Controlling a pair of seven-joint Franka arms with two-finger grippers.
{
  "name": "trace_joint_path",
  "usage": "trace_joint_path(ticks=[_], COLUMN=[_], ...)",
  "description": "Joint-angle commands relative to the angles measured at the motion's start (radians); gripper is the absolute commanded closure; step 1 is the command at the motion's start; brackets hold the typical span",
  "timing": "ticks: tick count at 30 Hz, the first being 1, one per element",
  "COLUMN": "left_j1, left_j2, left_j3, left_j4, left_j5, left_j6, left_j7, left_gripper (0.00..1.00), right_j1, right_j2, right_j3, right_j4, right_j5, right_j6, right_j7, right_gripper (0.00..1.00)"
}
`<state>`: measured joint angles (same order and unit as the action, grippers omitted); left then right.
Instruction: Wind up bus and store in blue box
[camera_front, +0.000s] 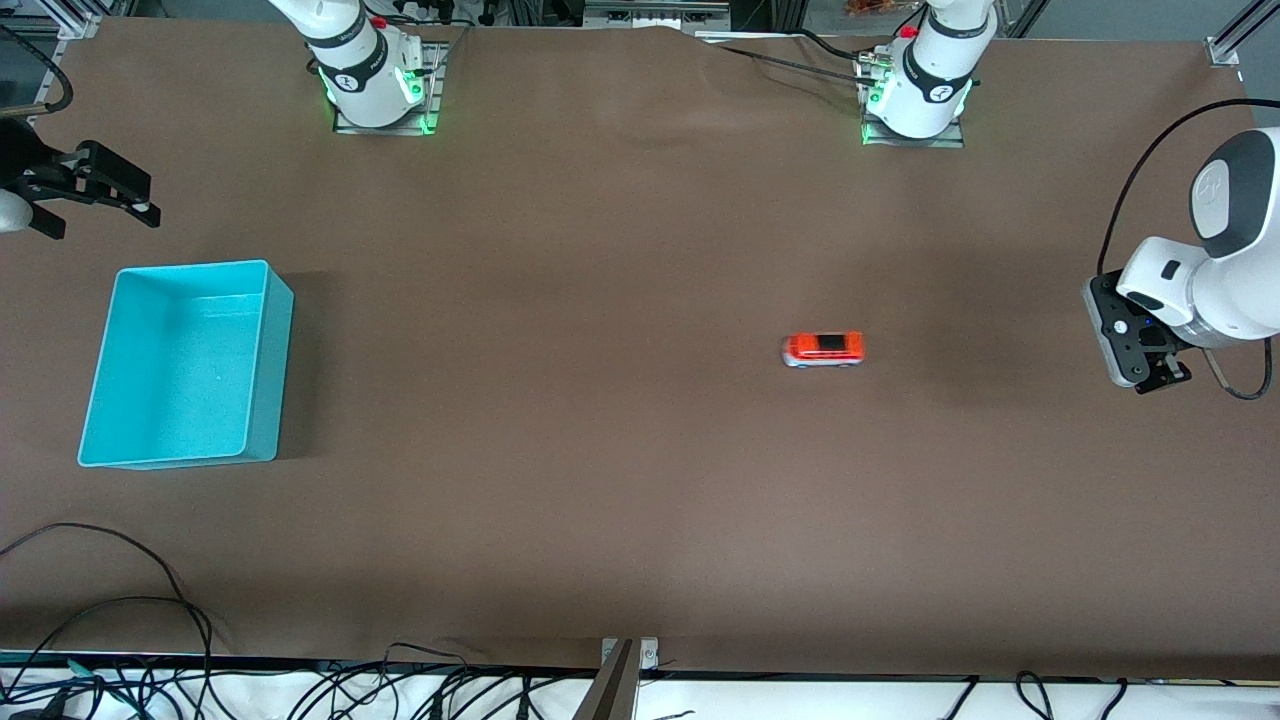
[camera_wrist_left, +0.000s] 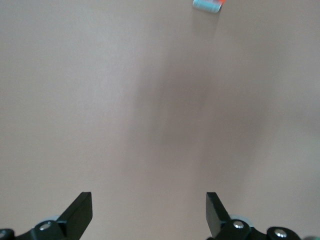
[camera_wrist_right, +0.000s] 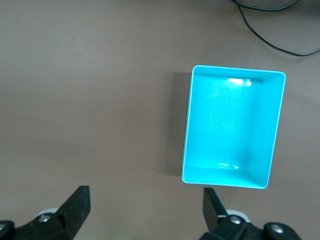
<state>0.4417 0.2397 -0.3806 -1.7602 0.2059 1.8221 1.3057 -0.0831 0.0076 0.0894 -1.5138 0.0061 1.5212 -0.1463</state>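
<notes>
Jaws on both arms stand spread wide with nothing between them. The left gripper (camera_wrist_left: 149, 212) hangs over bare brown paper-covered surface (camera_front: 620, 480) at the left arm's end, close to that edge of the surface. Ahead of its jaws lies a stretch of unoccupied brown surface, and the small orange-red toy bus (camera_front: 822, 349) with dark roof panel and pale grey-white lower body sits well apart from them, on its wheels, with open room on every side; in the left wrist view only a sliver of it (camera_wrist_left: 207, 4) shows at the frame's edge. The right gripper (camera_wrist_right: 147, 210) hovers at the right arm's end, near the surface's edge. The rectangular turquoise-blue plastic box (camera_front: 187, 364) with rounded corners rests on the surface ahead of those jaws, near but not beneath them, its interior unfilled, well apart from the bus. Black cables (camera_front: 150, 640) trail along the surface edge nearest the front camera.
</notes>
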Motion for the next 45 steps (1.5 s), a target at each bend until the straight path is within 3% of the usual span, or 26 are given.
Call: trace_joint_path(ticks=[1,9,21,30,45], left_j1=[0.006,-0.008,-0.052,-0.075,-0.268], left_j2=[0.018,0.017,0.015,-0.013,-0.102], left_j3=[-0.027,-0.034,-0.037,-0.026,0.175], left_j4=[0.059,0.106,0.22,0.228,0.209], left_j5=[-0.074,-0.189,-0.183,-0.177,-0.18], left_j6=[-0.089,-0.173,-0.287,-0.294,-0.214], left_j7=[-0.143,-0.324,-0.471,-0.51,-0.574], left_gripper=[0.0,0.0,0.0,0.0,0.0], right_j1=[0.0,0.0,0.0,0.0,0.0], right_j2=[0.003,0.003,0.003,0.003,0.003], right_j3=[0.001,0.001,0.001,0.001,0.001], right_j4=[0.012,0.012,0.012,0.012,0.012], right_j5=[0.017,0.017,0.017,0.017,0.017], right_j6=[-0.003,-0.003,-0.003,-0.003,-0.003], right_j7=[0.014,0.014,0.014,0.014,0.014], right_gripper=[0.0,0.0,0.0,0.0,0.0])
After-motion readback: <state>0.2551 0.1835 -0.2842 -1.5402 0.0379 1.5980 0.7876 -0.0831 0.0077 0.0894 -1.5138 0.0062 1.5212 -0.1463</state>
